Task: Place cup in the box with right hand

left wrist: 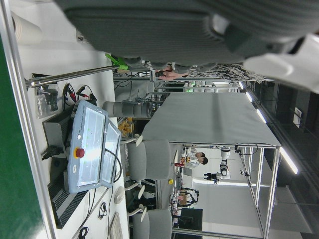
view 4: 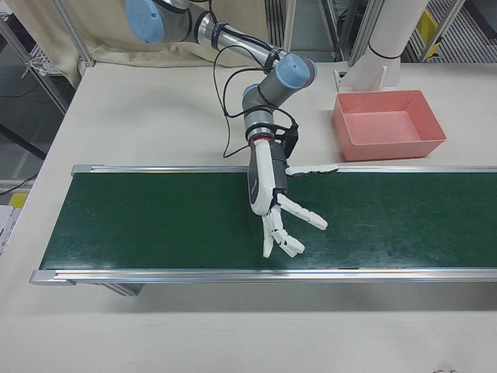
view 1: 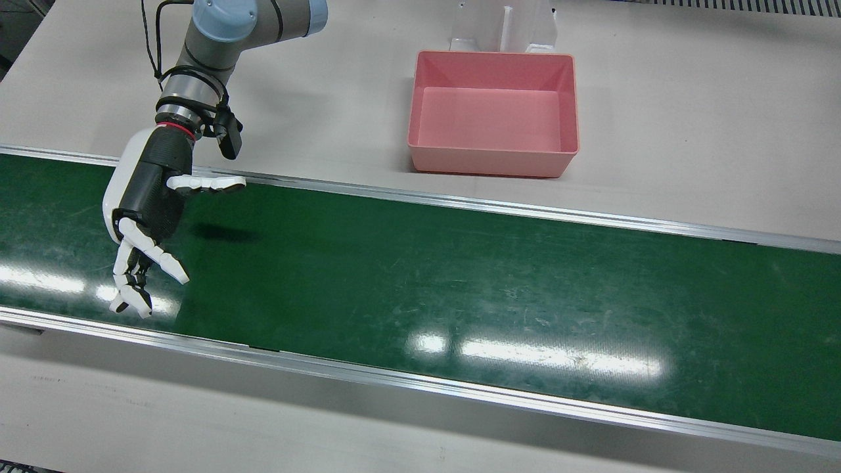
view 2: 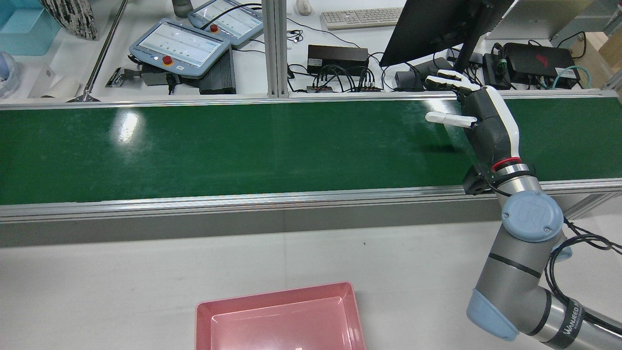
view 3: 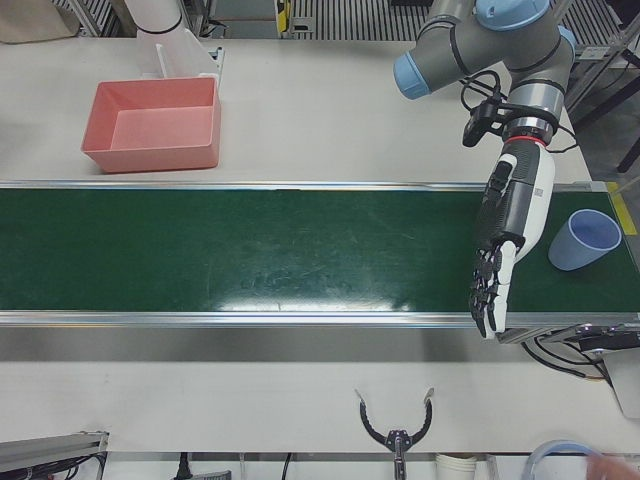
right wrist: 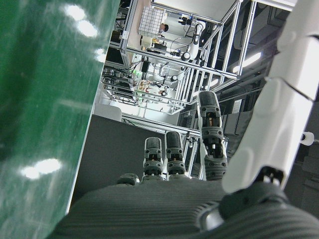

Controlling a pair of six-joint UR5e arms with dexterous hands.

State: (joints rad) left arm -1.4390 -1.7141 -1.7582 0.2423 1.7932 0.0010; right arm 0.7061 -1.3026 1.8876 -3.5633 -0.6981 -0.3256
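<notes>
A light blue cup [view 3: 585,240] stands upright on the green belt [view 1: 460,276] at the far right of the left-front view; no other view shows it. My left hand [view 3: 508,240] hangs over the belt just left of the cup, fingers pointing forward, open and empty. My right hand [view 1: 148,210] hovers over the other end of the belt with fingers spread, open and empty; it also shows in the rear view [view 2: 486,126] and the right-front view [view 4: 272,198]. The pink box [view 1: 489,161] sits empty on the white table behind the belt, between the arms.
Aluminium rails [view 1: 460,203] edge the belt on both sides. A white post [view 1: 502,26] stands right behind the box. Teach pendants [view 2: 180,48], a monitor [view 2: 437,24] and cables lie beyond the belt's far rail. A black clamp [view 3: 397,425] lies on the front table.
</notes>
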